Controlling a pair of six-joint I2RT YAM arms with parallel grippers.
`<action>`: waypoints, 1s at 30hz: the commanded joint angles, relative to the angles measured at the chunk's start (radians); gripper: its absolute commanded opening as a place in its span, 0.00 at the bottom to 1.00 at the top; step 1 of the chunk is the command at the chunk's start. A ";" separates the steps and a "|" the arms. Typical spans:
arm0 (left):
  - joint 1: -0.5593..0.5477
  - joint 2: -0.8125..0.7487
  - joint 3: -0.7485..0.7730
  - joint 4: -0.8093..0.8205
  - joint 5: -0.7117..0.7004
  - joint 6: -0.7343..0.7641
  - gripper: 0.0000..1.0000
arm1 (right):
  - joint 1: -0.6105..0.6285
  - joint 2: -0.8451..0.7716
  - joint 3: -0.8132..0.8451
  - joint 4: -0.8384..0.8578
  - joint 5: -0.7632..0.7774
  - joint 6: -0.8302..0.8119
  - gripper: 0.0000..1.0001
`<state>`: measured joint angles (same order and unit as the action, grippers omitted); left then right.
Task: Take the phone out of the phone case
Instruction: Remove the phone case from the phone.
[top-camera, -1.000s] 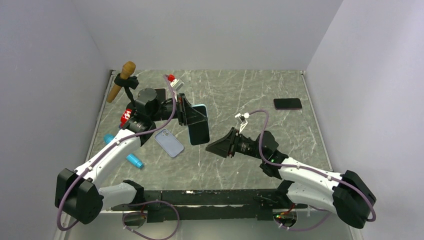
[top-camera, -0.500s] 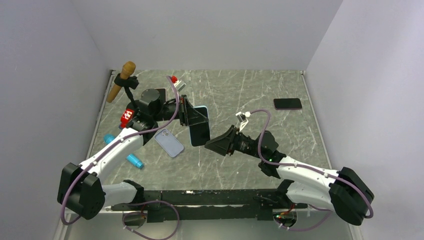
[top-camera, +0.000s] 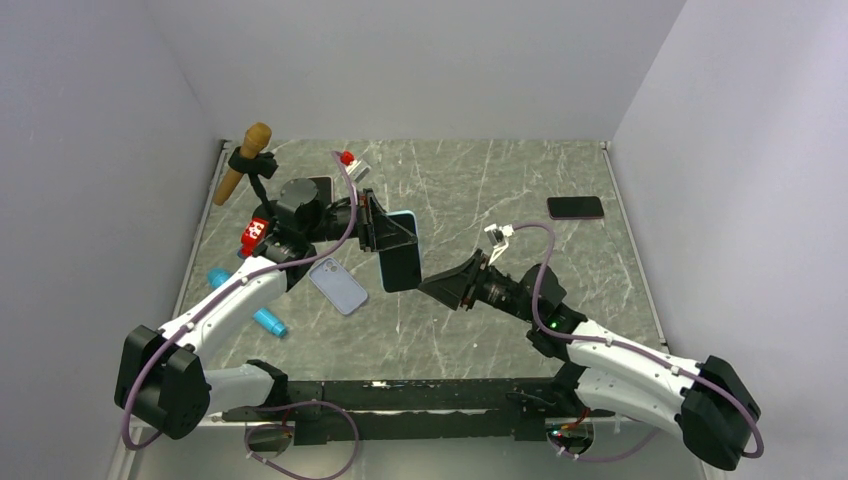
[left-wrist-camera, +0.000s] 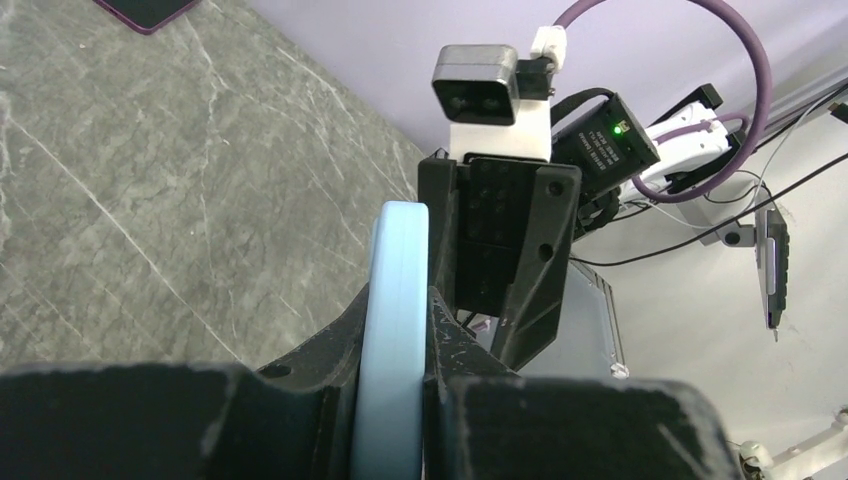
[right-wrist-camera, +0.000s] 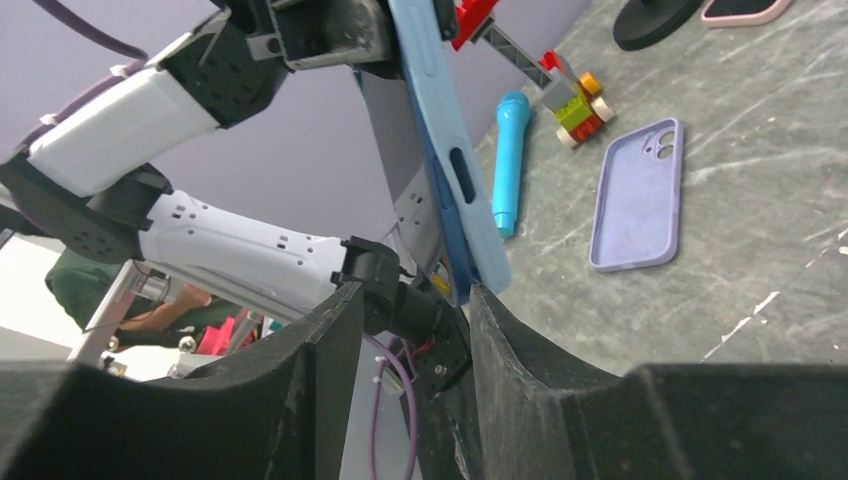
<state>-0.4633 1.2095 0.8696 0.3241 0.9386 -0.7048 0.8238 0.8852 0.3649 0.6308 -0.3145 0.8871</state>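
Note:
My left gripper (top-camera: 385, 232) is shut on a light blue phone case (top-camera: 403, 222), holding it upright above the table's middle. The phone (top-camera: 400, 265) sits in the case, its dark screen showing in the top view. In the left wrist view the case's edge (left-wrist-camera: 395, 330) is pinched between my left gripper's (left-wrist-camera: 400, 300) fingers. My right gripper (top-camera: 430, 287) is open just right of the case's lower corner. In the right wrist view that corner of the case (right-wrist-camera: 450, 150) hangs at the tip of one finger of my right gripper (right-wrist-camera: 410, 295), with nothing gripped.
An empty lilac case (top-camera: 338, 286) lies flat to the left of the held phone. A black phone (top-camera: 575, 207) lies at the back right. A blue marker (top-camera: 268, 321), a red toy (top-camera: 252, 235) and a wooden-handled tool (top-camera: 245, 160) are on the left side.
My right gripper has moved up and slightly right to the held case's lower corner, its jaws slightly narrower. The left gripper has stayed still and kept its hold.

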 joint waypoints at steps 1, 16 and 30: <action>-0.001 -0.001 0.007 0.084 0.028 -0.022 0.00 | 0.002 0.031 0.036 0.038 -0.010 -0.022 0.45; -0.011 0.012 0.014 0.067 0.029 -0.012 0.00 | 0.014 0.033 0.037 0.090 -0.039 -0.008 0.38; -0.043 0.025 0.041 -0.019 0.013 0.055 0.00 | 0.025 0.042 0.055 0.116 -0.049 -0.005 0.39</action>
<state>-0.4889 1.2407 0.8711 0.3119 0.9520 -0.6964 0.8371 0.9501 0.3656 0.6342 -0.3592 0.8825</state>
